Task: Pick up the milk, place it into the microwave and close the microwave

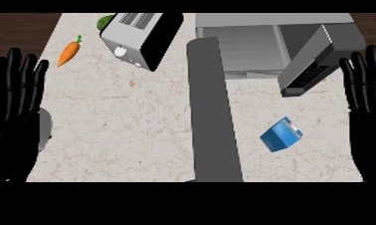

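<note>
So the counter (125, 119) is pale marbled stone, with dark wood (22, 25) showing past the far corners. A dark grey strip (213, 119) runs near-to-far down the middle. On the far left there's a carrot (67, 53), something green (106, 20) and a tilted silver-and-black appliance (140, 37). The microwave (246, 45) is far right, with its door (312, 64) swung open.

The milk (281, 134) is a blue carton with a paler top. It sits skewed on the right half, to the right of the open door, with bare stone all round it.

The left hand (18, 104) rests at the left edge and the right hand (360, 89) at the right edge, both with fingers straight up and holding nothing, well apart from the milk.
</note>
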Available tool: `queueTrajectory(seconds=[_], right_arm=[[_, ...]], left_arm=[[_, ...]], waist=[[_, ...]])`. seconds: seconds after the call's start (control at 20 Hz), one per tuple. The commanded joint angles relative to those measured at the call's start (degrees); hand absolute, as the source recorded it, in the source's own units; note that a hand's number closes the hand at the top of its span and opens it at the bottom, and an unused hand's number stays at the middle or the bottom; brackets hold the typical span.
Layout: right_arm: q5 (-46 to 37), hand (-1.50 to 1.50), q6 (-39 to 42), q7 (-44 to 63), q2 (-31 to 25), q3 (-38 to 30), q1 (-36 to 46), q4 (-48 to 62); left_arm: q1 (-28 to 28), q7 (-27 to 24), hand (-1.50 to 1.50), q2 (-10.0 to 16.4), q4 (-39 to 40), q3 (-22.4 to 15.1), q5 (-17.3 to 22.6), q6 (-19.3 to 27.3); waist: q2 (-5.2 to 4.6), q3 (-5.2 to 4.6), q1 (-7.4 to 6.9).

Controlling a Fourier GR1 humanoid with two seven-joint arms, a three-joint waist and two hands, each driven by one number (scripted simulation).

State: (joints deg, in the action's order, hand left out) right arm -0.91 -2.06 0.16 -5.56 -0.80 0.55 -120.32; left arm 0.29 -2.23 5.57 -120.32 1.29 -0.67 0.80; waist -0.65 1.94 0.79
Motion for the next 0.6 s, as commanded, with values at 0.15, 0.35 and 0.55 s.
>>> queueTrajectory(seconds=[0.15, 0.35, 0.55], right_arm=[[1.57, -1.5, 5.08, 1.99, -1.41, 3.97, -1.5, -1.97], [6.56, -1.5, 9.61, 2.41, 3.58, 16.27, -5.8, -0.59], [7.14, -1.5, 10.04, 4.51, 3.09, 19.65, -12.79, -7.13]], left_arm=[[-6.1, 0.81, -1.5, 2.21, 7.71, 3.43, 1.97, -1.59], [-1.61, 3.74, -1.5, -1.78, 9.04, 1.44, 4.89, -0.86], [5.24, 5.82, -1.5, -1.5, 1.85, 1.2, 7.15, -2.69]], waist=[[0.59, -1.95, -0.42], [0.46, -1.94, -1.11], [0.85, -1.93, -1.0]])
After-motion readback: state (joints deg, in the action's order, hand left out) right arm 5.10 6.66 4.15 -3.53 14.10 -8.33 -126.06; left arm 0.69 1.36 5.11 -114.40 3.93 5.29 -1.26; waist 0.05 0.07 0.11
